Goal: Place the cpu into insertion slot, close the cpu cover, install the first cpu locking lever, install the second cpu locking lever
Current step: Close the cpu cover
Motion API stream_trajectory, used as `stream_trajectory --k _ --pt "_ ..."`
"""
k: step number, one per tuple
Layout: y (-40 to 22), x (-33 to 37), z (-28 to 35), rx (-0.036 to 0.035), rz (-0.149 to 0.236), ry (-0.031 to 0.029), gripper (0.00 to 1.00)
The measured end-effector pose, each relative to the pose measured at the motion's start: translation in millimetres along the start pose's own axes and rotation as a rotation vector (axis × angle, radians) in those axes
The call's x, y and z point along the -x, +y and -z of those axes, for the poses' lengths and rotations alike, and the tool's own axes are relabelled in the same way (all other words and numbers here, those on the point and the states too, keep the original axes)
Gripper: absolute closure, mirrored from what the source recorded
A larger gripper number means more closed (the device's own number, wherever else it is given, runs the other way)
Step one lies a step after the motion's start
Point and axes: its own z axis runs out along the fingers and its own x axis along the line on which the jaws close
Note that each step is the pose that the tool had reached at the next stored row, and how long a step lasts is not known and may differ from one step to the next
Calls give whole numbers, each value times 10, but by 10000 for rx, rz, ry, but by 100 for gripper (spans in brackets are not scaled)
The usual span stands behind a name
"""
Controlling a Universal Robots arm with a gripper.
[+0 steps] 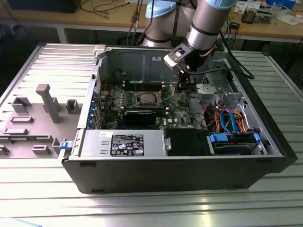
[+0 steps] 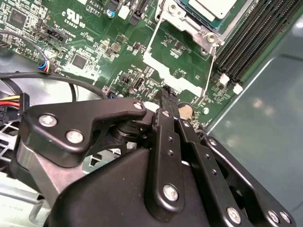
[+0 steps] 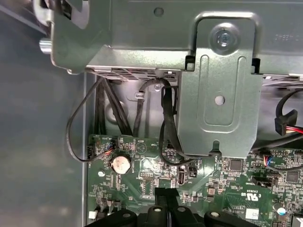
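One tool [image 2: 165, 97], fingers pressed together, tip low over the green board [image 2: 94, 28], just beside one coin battery [image 2: 184, 110]. Beyond it, one cpu [image 2: 215, 5] sits in the insertion slot [image 2: 187, 21], silver top up, black memory slots [image 2: 251, 38] alongside. Board lettering and one white label [image 1: 127, 144] on the case are too small to read.

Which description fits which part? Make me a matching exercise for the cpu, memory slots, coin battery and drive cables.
Things:
1. cpu
2. memory slots
3. coin battery
4. drive cables

Descriptions:
a. blue and orange
b. round disc on the green board
c. long and black
d. square with a silver-grey top

Pairs: 1-d; 2-c; 3-b; 4-a.
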Motion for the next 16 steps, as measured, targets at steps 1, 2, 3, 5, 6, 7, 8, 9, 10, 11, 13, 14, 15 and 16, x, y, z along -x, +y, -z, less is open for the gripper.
stream_trajectory --k 1,2,3,5,6,7,8,9,10,11,13,14,15,16 --pt "-5 0 -4 0 3 6 89" --pt "-16 -1 -6 0 5 10 89" --pt "-72 -3 -14 3 5 27 89" --pt "-144 -5 -22 14 7 29 89" --pt "-164 -6 -24 19 7 30 89" --pt "-189 -7 -27 26 7 32 89" --pt "-207 -8 -29 30 9 33 89" --pt "-259 -11 -35 43 10 36 89" --pt "-300 -13 -39 50 10 40 89" --pt "-336 -15 -44 57 12 46 89" --pt "-401 -19 -51 69 13 59 89" --pt "-425 -20 -54 74 16 62 89" --pt "-487 -24 -61 86 16 72 89" --pt "-541 -26 -67 97 19 81 89"
